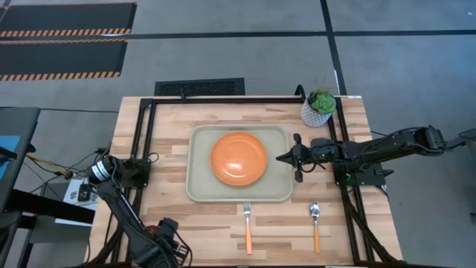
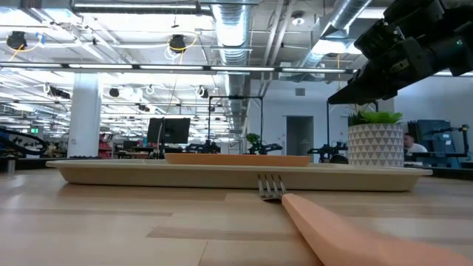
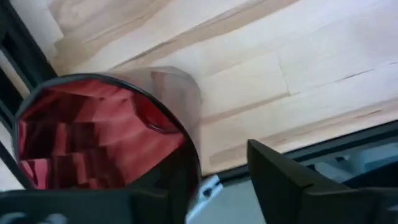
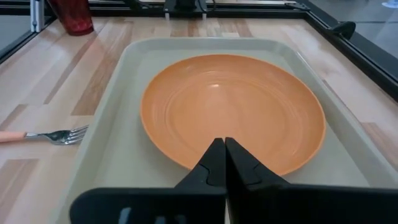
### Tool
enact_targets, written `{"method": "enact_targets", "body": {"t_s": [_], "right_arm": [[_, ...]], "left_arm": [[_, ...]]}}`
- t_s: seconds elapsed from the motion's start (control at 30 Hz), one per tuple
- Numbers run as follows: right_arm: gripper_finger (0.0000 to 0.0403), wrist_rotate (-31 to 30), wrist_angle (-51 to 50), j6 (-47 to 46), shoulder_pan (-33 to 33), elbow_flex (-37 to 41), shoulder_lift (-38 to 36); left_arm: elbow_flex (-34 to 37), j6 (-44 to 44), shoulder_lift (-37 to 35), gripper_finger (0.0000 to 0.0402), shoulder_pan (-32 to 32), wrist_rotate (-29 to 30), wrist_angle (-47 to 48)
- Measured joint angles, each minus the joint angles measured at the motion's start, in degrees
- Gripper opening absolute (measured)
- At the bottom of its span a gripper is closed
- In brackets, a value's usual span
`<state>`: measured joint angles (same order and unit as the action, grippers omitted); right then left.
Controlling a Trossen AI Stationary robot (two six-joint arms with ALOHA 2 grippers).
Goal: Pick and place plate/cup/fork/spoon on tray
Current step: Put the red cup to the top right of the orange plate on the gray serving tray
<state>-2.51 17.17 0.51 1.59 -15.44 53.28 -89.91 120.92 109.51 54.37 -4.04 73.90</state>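
The orange plate (image 1: 238, 158) lies flat in the beige tray (image 1: 199, 192) at the table's middle. The fork (image 1: 248, 225) and the spoon (image 1: 315, 222) lie on the wood near the front edge. The red faceted cup (image 4: 71, 14) stands upright at the table's near left; the left wrist view looks down into the cup (image 3: 93, 143). My left gripper (image 3: 217, 186) hangs open over its rim, pointing down; in the high view my left gripper (image 1: 171, 251) hides the cup. My right gripper (image 1: 280, 158) hovers shut at the tray's right rim, pointing at the plate (image 4: 230, 112). My left gripper comes at the cup's rim (image 3: 189, 140) from above, pointing down. One finger (image 3: 286, 180) stands outside the cup's wall with a gap to it. The other finger does not plainly show, so I cannot tell whether the gripper touches the cup.
A white pot with a green plant (image 1: 320, 108) stands at the back right, just behind my right arm. A black metal frame (image 1: 149, 134) runs round the work area, and one of its bars (image 3: 348, 140) passes close by the cup.
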Motion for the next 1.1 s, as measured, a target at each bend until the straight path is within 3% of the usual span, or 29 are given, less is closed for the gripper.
{"method": "enact_targets", "body": {"t_s": [0.27, 0.5, 0.7, 0.87, 1.0, 1.1], "right_arm": [[0.0007, -0.4, 0.0, 0.0, 1.6, 0.0, 0.0], [0.0007, -0.4, 0.0, 0.0, 1.5, 0.0, 0.0], [0.0007, -0.3, 0.0, 0.0, 1.5, 0.0, 0.0], [0.0007, -0.3, 0.0, -1.1, 1.5, 0.0, 0.0], [0.0007, -0.2, -0.1, -2.6, 1.4, 0.0, 0.0], [0.0007, -0.2, -0.5, -3.1, 1.4, 0.0, 0.0]], "left_arm": [[-0.9, -10.3, -0.8, 0.0015, -1.6, 2.9, 2.9], [-2.4, -28.7, -6.7, 0.0003, -9.5, 14.8, 8.3], [-2.4, -57.3, -13.0, 0.0002, -24.3, 23.1, 10.2], [-2.4, -85.7, -16.5, 0.0001, -42.2, 25.3, 9.0], [-2.4, -105.8, -17.2, 0.0001, -56.5, 21.6, 2.4], [-2.4, -115.4, -16.2, 0.0, -64.1, 16.1, 0.1]]}}
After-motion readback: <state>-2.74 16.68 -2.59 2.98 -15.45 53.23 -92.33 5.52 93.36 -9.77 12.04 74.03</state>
